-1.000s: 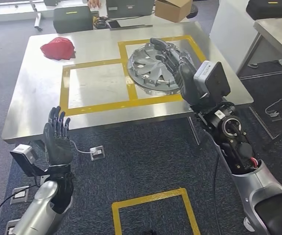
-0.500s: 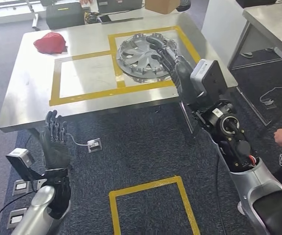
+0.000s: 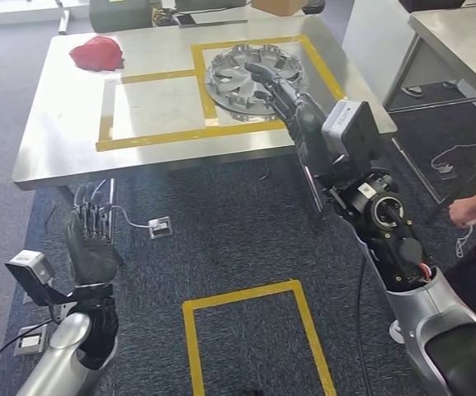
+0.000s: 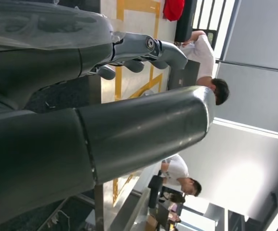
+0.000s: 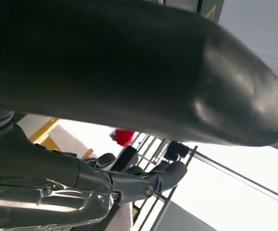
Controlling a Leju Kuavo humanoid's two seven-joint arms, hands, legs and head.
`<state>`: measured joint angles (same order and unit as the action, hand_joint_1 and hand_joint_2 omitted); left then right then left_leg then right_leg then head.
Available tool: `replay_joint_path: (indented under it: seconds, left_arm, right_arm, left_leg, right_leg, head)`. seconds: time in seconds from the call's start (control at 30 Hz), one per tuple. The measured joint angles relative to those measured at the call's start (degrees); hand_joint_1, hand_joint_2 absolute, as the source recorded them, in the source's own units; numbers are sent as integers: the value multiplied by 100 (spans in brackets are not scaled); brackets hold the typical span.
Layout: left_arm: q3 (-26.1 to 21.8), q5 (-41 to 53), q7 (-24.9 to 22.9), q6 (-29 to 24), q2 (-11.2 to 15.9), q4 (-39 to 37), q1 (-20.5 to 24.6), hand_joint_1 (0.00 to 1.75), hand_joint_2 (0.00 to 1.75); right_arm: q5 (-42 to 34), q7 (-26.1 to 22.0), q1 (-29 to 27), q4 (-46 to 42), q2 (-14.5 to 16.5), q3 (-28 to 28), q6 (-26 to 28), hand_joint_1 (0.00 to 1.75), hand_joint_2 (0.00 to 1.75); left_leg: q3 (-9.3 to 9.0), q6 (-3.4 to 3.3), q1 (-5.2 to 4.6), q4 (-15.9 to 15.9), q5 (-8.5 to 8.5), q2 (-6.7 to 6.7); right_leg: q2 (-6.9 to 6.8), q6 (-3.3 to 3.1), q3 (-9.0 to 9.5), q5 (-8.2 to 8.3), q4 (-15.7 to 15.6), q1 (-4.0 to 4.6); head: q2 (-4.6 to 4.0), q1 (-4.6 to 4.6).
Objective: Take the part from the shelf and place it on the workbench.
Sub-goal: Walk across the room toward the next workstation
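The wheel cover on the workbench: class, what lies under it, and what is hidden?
The wheel cover lies on the steel workbench, inside a yellow tape outline. The right hand reaches over its near edge. The tabletop under the cover is hidden.

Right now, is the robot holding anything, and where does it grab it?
Nothing is held. The right hand reaches over the wheel cover lying on the table; the left hand is empty.

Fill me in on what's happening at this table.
A humanoid robot stands before a steel workbench marked with yellow tape. A silver wheel cover lies flat inside the right-hand taped box. The right hand reaches out over the cover's near edge, fingers extended; whether it grips the cover is unclear. The left hand hangs low, holding nothing. A red cloth lies at the far left corner.
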<state>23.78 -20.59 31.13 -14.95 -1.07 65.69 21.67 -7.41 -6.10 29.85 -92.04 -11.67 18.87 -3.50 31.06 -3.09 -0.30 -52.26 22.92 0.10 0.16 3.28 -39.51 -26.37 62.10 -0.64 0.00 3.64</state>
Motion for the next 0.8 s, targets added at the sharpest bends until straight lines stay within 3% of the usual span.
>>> replay_joint_path:
  seconds: [0.03, 0.07, 0.1, 0.13, 0.2, 0.27, 0.3, 0.37, 0.4, 0.47, 0.53, 0.57, 0.6, 0.63, 0.67, 0.73, 0.8]
  left_arm:
    - [0, 1, -4, 0, -1, 5, -5, 0, 0]
    - [0, 1, -9, 0, 0, 6, -14, 0, 0]
    - [0, 1, -14, 0, 2, 6, -26, 0, 0]
    - [0, 1, -16, 0, 3, 6, -38, 0, 0]
    - [0, 1, -19, 0, 6, 13, -54, 0, 0]
    - [-3, 4, -20, -1, 13, 42, -55, 0, 0]
    - [-5, 7, -21, -2, 16, 58, -56, 0, 0]
    - [-14, 13, -28, -9, 26, 73, -67, 0, 0]
    - [-20, 15, -33, -15, 31, 76, -73, 0, 0]
    - [-29, 19, -49, -33, 37, 86, -85, 0, 0]
    - [-33, 27, -68, -48, 42, 98, -99, 0, 0]
    - [-34, 31, -75, -51, 45, 102, -112, 0, 0]
    - [-35, 35, -80, -52, 49, 102, -126, 0, 0]
    - [-35, 37, -84, -54, 54, 103, -138, 0, 0]
    - [-35, 38, -86, -55, 57, 109, -145, 0, 0]
    - [-37, 43, -89, -58, 63, 142, -138, 0, 0]
    - [-43, 51, -93, -68, 66, 191, -116, 0, 0]
  right_arm:
    - [0, 0, -2, 0, 0, -2, 0, 0, 0]
    - [0, 1, -7, 0, 0, -2, 0, 0, 0]
    - [0, 2, -13, 0, 0, -2, 0, 0, 0]
    - [0, 2, -18, 0, 0, -2, 1, 0, 0]
    - [0, 2, -17, 0, 0, -3, 2, 0, 0]
    - [0, -2, -13, -5, 1, -3, 4, 0, 0]
    - [-1, -4, -15, -9, 2, -4, 5, 0, 0]
    - [-2, -6, -30, -16, 2, -3, 7, 0, 0]
    - [-3, -6, -38, -17, 2, -2, 4, 0, 0]
    - [-5, -6, -50, -17, 3, 1, -2, 0, 0]
    - [-8, -6, -54, -17, 4, 1, -7, 0, 0]
    - [-8, -5, -57, -17, 4, 1, -9, 0, 0]
    - [-9, -4, -62, -17, 4, 1, -9, 0, 0]
    - [-9, -3, -67, -17, 4, 1, -9, 0, 0]
    - [-9, -2, -69, -17, 4, 1, -9, 0, 0]
    - [-9, -2, -66, -19, 5, -1, -9, 0, 0]
    - [-9, 6, -58, -22, 5, -3, -13, 0, 0]
  left_leg:
    - [66, -7, 1, -3, -54, 4]
    - [133, 0, 2, -8, -106, 5]
    - [201, 10, 4, -14, -156, 7]
    - [269, 24, 8, -26, -203, 8]
    - [397, 69, 21, -74, -274, 7]
    - [507, 125, 13, -154, -335, 2]
    - [542, 152, 6, -180, -372, 0]
    - [585, 208, -4, -182, -449, -9]
    - [619, 238, 1, -211, -408, -14]
    - [797, 306, 19, -607, -31, -21]
    - [1069, 356, 38, -1446, 525, -19]
    - [1167, 366, 42, -1836, 682, -18]
    - [1187, 363, 43, -2067, 712, -19]
    - [1100, 344, 42, -2074, 619, -20]
    - [903, 305, 33, -1855, 458, -23]
    - [334, 184, -2, -1025, 235, -36]
    - [-45, 109, -42, -380, 238, -47]
  right_leg:
    - [-3, 20, -102, -262, 435, -6]
    - [-4, 41, -156, -407, 799, -13]
    - [-4, 61, -135, -420, 1000, -23]
    - [-5, 77, -20, -319, 990, -36]
    - [-8, 108, 474, -23, 384, -71]
    - [7, 102, 982, 45, -399, -72]
    - [19, 80, 1100, 19, -614, -63]
    - [25, 2, 1105, 22, -709, -56]
    - [15, -41, 1072, 59, -714, -65]
    - [-11, -149, 979, 143, -738, -91]
    - [-25, -219, 851, 232, -732, -78]
    - [-29, -233, 788, 276, -727, -70]
    - [-31, -239, 728, 320, -722, -60]
    - [-29, -242, 669, 364, -717, -47]
    - [-25, -243, 617, 407, -713, -30]
    - [-15, -234, 538, 483, -710, 1]
    - [-17, -189, 495, 567, -722, 4]
  head:
    - [0, 24]
    - [0, 38]
    - [0, 48]
    - [0, 56]
    - [0, 79]
    - [0, 111]
    - [0, 112]
    - [0, 88]
    - [0, 67]
    - [0, 6]
    - [0, -52]
    - [0, -61]
    - [0, -66]
    - [0, -70]
    - [0, -75]
    - [0, -80]
    - [0, -68]
